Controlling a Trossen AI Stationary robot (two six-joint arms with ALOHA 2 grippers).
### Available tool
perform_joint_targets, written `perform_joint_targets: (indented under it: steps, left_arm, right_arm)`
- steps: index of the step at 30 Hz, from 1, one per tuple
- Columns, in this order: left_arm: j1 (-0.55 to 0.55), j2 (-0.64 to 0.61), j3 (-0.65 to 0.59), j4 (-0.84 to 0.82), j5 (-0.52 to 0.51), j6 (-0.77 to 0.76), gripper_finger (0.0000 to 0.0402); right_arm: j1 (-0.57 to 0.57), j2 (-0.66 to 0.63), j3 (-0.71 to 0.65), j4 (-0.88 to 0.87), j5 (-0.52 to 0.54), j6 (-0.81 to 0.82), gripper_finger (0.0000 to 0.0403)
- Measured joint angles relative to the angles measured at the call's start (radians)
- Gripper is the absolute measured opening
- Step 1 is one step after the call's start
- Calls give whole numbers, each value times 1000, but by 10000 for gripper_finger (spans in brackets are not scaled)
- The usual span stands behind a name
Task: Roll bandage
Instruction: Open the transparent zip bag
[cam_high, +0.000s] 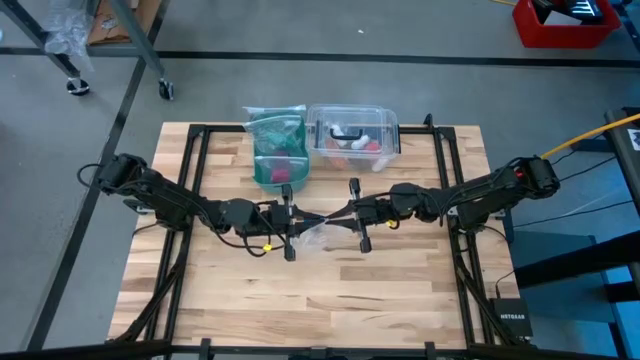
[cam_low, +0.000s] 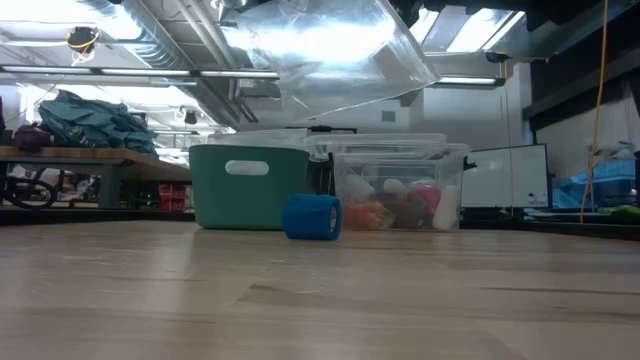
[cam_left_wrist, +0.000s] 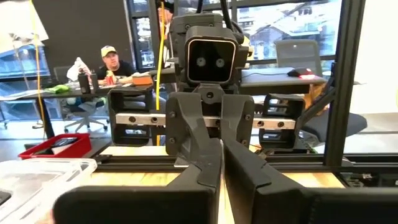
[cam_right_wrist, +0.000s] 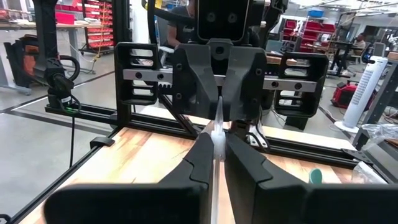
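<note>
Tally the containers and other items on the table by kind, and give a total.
Blue bandage roll: 1
Teal bin: 1
Clear plastic box: 1
Clear plastic bag, held up between the left gripper and the right gripper: 1
Total: 4

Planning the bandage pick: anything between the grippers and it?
Yes, the clear zip bag. The left gripper and right gripper are both shut on it, holding it above the table. The bandage lies on the table below, and nothing else visibly blocks it.

Overhead, table-level, and two facing wrist views, sharing the table (cam_high: 330, 290).
</note>
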Motion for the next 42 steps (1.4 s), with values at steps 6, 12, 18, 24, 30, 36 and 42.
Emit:
perform_joint_targets:
  steps: [6,12,18,24,30,36,42]
  left_arm:
    - [-1,0,0,0,0,-2,1]
    - [-3,0,0,1,-2,-4,1]
    - [-3,0,0,-13,2,-22,0]
    - [-3,0,0,-32,2,-40,0]
    - [-3,0,0,1,2,-26,0]
    - [0,0,0,3,1,-26,0]
    - [0,0,0,7,2,-26,0]
  right_arm:
    - [0,0,0,3,14,0,30]
    - [1,0,0,9,46,0,48]
    - [0,0,0,21,24,1,115]
    - [0,0,0,51,20,1,145]
    - [0,0,0,50,20,1,147]
    - [0,0,0,51,20,0,140]
    - [0,0,0,52,20,0,105]
